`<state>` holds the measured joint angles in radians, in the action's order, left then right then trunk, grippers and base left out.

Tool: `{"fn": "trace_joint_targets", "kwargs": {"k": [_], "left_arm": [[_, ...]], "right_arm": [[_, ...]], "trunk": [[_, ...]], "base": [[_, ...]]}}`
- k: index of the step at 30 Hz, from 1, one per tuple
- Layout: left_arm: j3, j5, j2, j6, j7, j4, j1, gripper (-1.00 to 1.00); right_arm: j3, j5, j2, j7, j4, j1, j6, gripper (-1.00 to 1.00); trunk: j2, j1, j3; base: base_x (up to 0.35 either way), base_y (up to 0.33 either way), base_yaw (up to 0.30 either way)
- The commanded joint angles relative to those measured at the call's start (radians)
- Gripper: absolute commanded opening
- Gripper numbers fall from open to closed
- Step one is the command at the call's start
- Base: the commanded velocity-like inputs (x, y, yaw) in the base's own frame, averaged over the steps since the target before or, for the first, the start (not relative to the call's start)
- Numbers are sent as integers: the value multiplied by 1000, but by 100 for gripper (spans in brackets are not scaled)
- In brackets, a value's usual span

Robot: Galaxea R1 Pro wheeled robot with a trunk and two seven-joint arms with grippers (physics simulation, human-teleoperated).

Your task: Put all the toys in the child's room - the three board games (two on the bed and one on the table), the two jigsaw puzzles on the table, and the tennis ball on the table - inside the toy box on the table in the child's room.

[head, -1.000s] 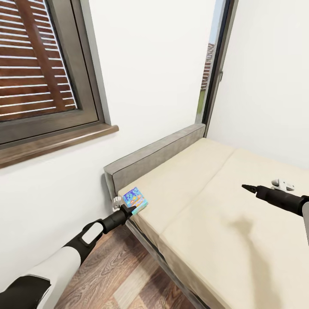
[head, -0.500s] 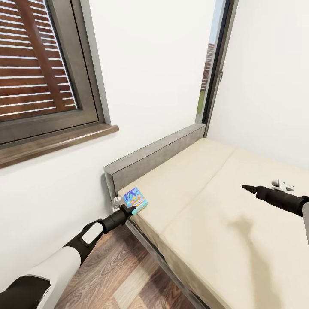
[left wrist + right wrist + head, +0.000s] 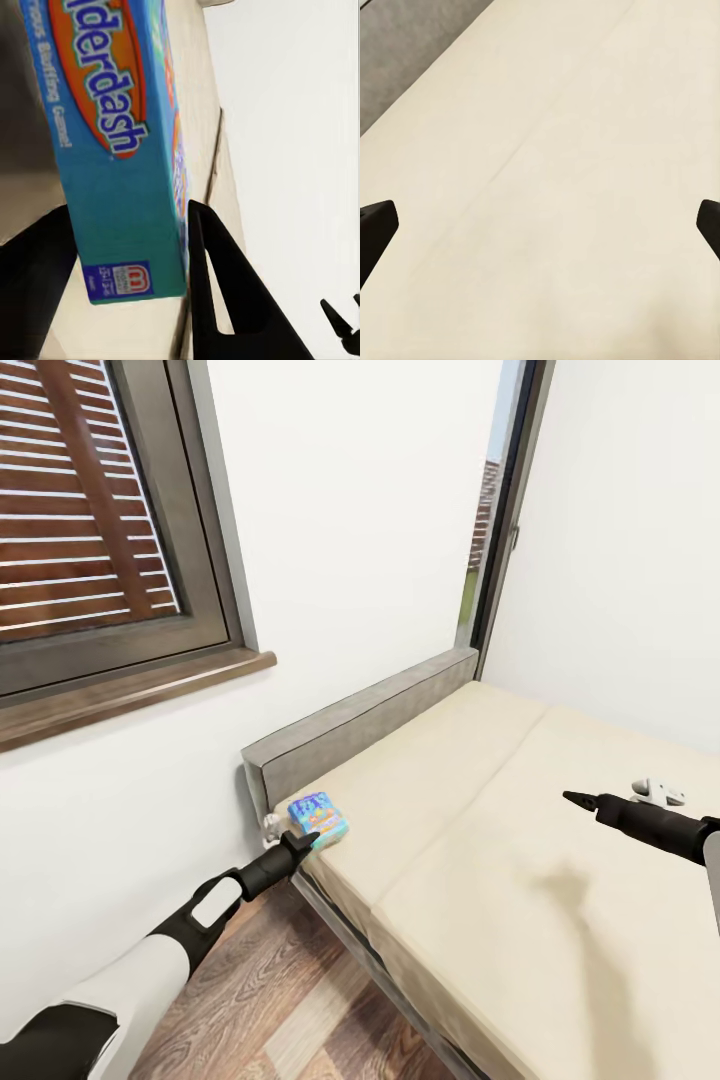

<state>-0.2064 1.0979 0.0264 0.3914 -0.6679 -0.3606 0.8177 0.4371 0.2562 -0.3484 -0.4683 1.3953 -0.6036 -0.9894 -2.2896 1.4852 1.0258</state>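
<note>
Left hand [image 3: 300,844] was clamped on the flat blue printed board game box [image 3: 318,816] at the beige bed's [image 3: 520,860] grey-headboard corner; next move, probably: lift clear.

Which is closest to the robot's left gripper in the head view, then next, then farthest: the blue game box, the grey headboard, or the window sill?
1. Blue game box, between the left gripper's fingers at the bed's corner.
2. Grey headboard, just behind the box.
3. Window sill, higher up on the wall.
</note>
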Motion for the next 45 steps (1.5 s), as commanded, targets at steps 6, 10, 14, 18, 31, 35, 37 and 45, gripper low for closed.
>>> {"fn": "trace_joint_targets", "kwargs": {"k": [6, 10, 14, 18, 31, 35, 37, 45], "left_arm": [[-4, 10, 22, 7, -59, -1, -16, -100], [-2, 10, 39, 7, -88, -1, -45, -100], [20, 10, 51, 7, -113, -1, -74, -100], [43, 10, 58, 6, -132, -1, -93, -100], [68, 6, 63, 6, -151, -1, -112, -100], [69, 7, 63, 6, -156, -2, -113, -100], [69, 7, 63, 5, -159, -2, -113, -100], [65, 2, 61, 5, -188, -11, -113, -100]], "right_arm": [[1, -5, 0, -7, 1, -1, -5, 100], [1, -5, 0, -7, 0, -1, -5, 100], [1, -5, 0, -7, 0, -1, -5, 100], [2, -5, 0, -7, 0, -1, -5, 100], [2, -5, 0, -7, 1, -1, -5, 100], [2, -5, 0, -8, 0, 0, -4, 100], [2, -5, 0, -9, 0, 1, -4, 100], [1, -5, -1, -11, 12, 29, 1, 100]], "trunk": [[0, 0, 1], [0, 0, 1], [0, 0, 1], [0, 0, 1], [0, 0, 1], [0, 0, 1], [0, 0, 1], [0, 0, 1]], "base": [[0, 0, 0], [0, 0, 0], [0, 0, 0], [0, 0, 0], [0, 0, 0], [0, 0, 0], [0, 0, 0], [0, 0, 0]]}}
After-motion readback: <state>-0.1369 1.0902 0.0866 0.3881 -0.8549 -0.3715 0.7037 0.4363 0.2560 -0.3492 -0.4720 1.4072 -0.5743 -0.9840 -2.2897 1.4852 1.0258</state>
